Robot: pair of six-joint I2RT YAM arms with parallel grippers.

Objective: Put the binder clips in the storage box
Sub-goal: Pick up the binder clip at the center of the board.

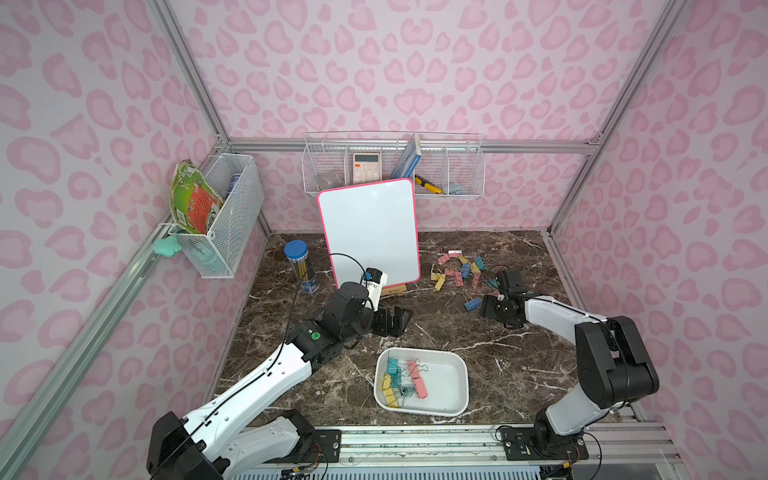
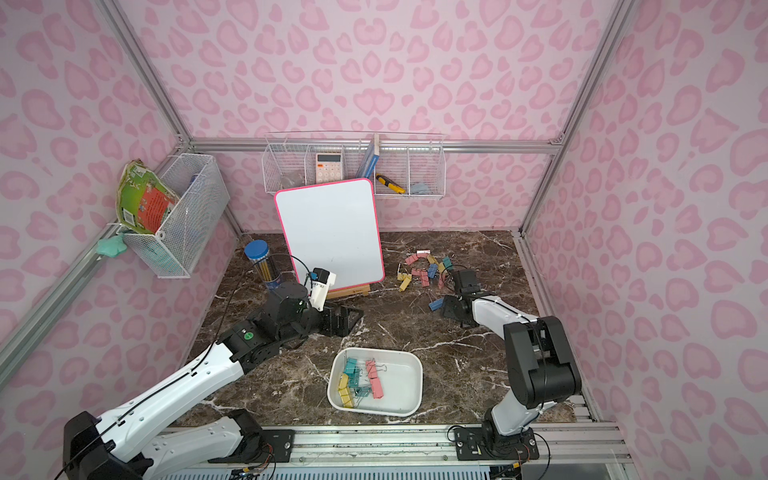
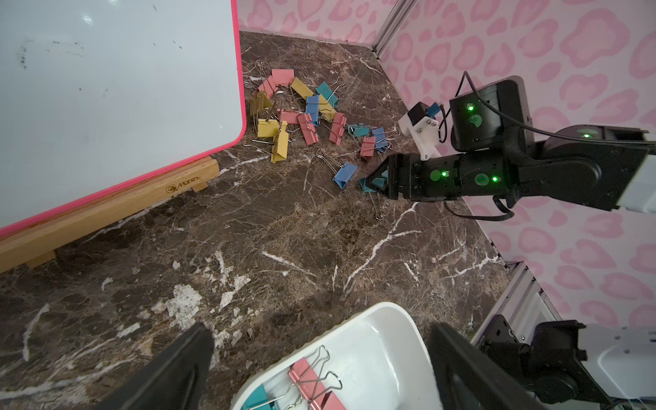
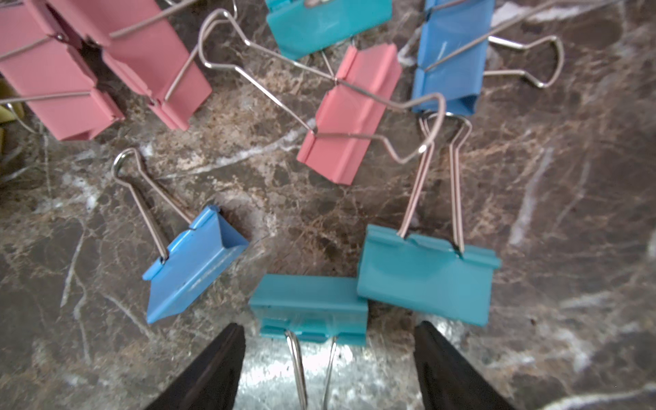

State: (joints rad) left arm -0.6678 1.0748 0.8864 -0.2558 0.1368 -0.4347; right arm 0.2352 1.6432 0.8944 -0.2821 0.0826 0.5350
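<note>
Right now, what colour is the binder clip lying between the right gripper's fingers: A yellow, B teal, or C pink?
B: in the right wrist view a teal clip lies between the spread fingers of the right gripper, its wire handles pointing back toward the camera.

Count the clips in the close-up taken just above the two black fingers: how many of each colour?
Pink clips: 3
Teal clips: 3
Blue clips: 2
Total: 8. A yellow sliver at the picture's edge is too cut off to count.
</note>
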